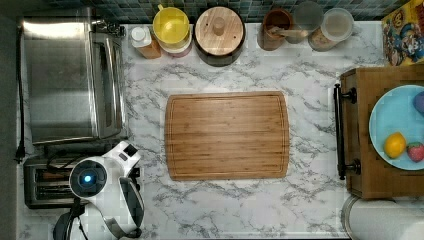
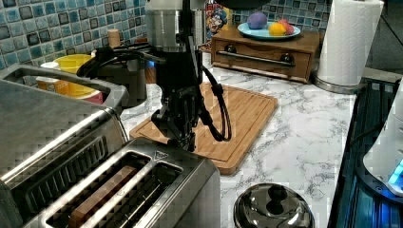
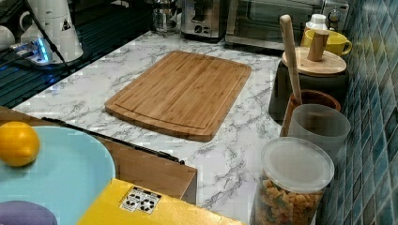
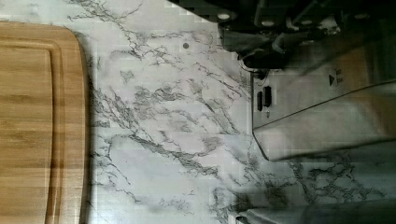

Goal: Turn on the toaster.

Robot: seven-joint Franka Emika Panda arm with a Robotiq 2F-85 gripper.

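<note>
We see the toaster (image 2: 142, 190) at the left view's lower left on the bench (image 2: 304, 137), the gripper (image 2: 183, 137) just above its end, nearly closed.

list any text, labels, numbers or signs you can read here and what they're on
No words or numbers can be read.
Toaster: a small triangle sign by the slots, with marks beside it too blurred to read.
Yellow box: a white sticker with black symbols, too small to read.
Colourful box: printed cartoon artwork, no lettering legible.
Robot base: a small dark triangular mark, not readable.
</note>
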